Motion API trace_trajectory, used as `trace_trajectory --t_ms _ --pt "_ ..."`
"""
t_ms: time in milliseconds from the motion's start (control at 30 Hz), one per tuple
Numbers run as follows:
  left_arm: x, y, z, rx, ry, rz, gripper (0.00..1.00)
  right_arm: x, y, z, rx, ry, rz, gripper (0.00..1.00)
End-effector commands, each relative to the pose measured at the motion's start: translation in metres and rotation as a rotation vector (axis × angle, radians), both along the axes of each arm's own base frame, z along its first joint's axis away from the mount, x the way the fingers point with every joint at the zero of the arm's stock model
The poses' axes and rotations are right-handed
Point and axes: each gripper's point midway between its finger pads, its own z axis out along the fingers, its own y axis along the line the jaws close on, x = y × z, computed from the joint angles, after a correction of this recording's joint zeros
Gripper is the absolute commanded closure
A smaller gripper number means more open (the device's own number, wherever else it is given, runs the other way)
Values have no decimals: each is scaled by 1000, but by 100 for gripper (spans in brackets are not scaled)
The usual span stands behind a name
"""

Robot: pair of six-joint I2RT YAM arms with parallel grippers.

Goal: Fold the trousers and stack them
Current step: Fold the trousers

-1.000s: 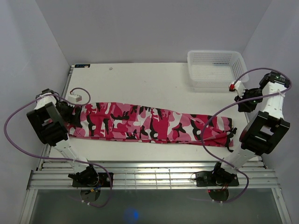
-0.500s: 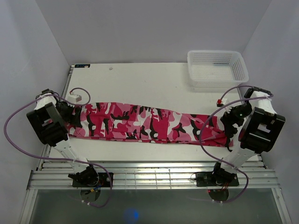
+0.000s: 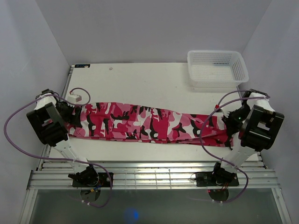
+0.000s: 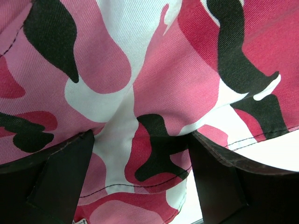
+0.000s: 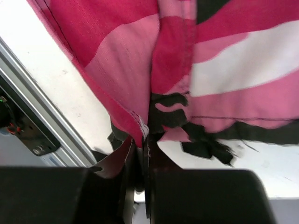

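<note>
left gripper [image 4: 140,168]: fingers wide apart, trousers [image 4: 154,84] cloth spread between and beyond them
right gripper [image 5: 140,149]: fingers pinched together, trousers hem clamped between the tips

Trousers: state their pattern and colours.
The trousers are pink, red, white and black camouflage; clearest in left wrist view.

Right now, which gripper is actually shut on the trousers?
The right gripper: its jaws pinch an edge of the trousers, while the left gripper stands wide open over the cloth.
</note>
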Motion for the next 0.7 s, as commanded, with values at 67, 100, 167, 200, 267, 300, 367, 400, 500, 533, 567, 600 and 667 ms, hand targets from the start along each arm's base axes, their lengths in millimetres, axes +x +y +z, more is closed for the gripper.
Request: trace_trajectory --t_ms 67,100,167,200,267,300,367,400,500,533,567,600,667 --pt "-14 -22 -24 -100 73 -7 7 69 -9 64 -10 -288 9 92" --pt "-13 -21 -22 -98 71 -7 7 85 -6 77 8 -357 1 92" --pt "-12 -18 -22 -89 70 -3 7 119 -8 115 16 -511 0 92" --pt "-12 -18 -23 -88 75 -4 7 131 -8 129 12 -572 9 92" --pt "-11 -17 -24 -87 82 5 7 148 -4 159 19 -695 31 92" --pt "-11 -16 -24 -83 84 8 7 154 -3 176 -1 -777 66 92" --pt "-10 -15 -25 -83 88 18 7 143 3 169 -3 -806 122 92" --pt "-9 -14 -25 -83 90 22 7 132 6 177 -36 -854 160 92" --pt "-10 -13 -29 -80 106 35 7 87 3 126 -141 -825 318 92" --pt "-11 -9 -31 -63 114 39 7 80 -1 116 -179 -840 387 92" --pt "-12 -5 -32 -56 119 53 7 55 1 81 -162 -767 402 92" --pt "-13 -2 -36 -48 127 57 8 42 -5 76 -192 -765 413 92" --pt "-14 9 -37 -28 136 78 11 27 -9 60 -213 -740 433 92"
